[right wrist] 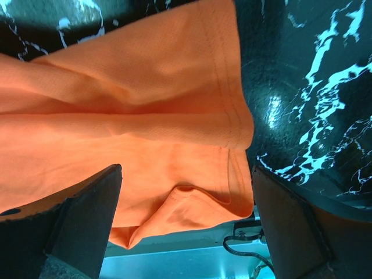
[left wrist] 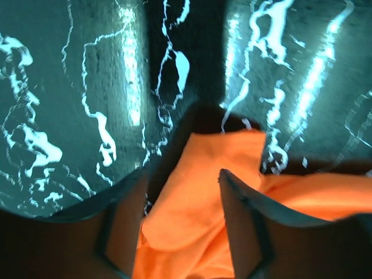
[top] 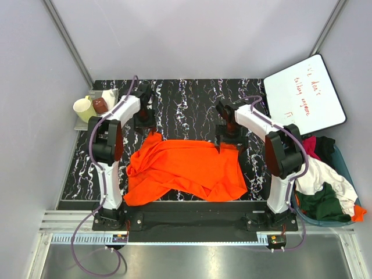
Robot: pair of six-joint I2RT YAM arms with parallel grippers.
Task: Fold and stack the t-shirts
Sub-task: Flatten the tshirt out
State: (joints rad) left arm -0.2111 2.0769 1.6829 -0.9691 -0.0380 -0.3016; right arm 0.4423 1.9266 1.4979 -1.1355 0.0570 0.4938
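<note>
On the black marbled table (top: 186, 102), between your two arms, the orange t-shirt (top: 186, 165) lies spread out but rumpled. Folds are bunched along its left side and the near edge is wavy. It has not been folded.

Your left gripper (top: 145, 122) is down at the far left corner of the shirt. In the left wrist view, the left gripper (left wrist: 180, 186) has its fingers (left wrist: 244, 232) on either side of a raised fold of orange cloth (left wrist: 192, 203), with a gap between them. They are not yet pinching the fold, just straddling it.

Your right gripper (top: 225, 139) sits at the far right edge of the shirt. In the right wrist view, the right gripper (right wrist: 186, 174) has its jaws spread wide, one finger (right wrist: 87, 215) over the cloth and the other over bare table. The shirt (right wrist: 116, 104) fills the space between them. Its stitched hem (right wrist: 224, 70) runs down towards a corner that is folded under itself, and nothing is held.

Beside the right arm, off the table's right edge, a bin (top: 323, 221) holds the other t-shirts in a loose heap. A white one (top: 317, 174) lies across the middle and a dark green one (top: 319, 203) lies nearest you. A magenta one (top: 308, 145) and a black one (top: 326, 144) are at the far end.

Behind the bin, a whiteboard (top: 305, 96) with red handwriting lies tilted. At the table's far left corner stand a cream cup (top: 83, 107) and a dark red mug (top: 100, 105), close together.
</note>
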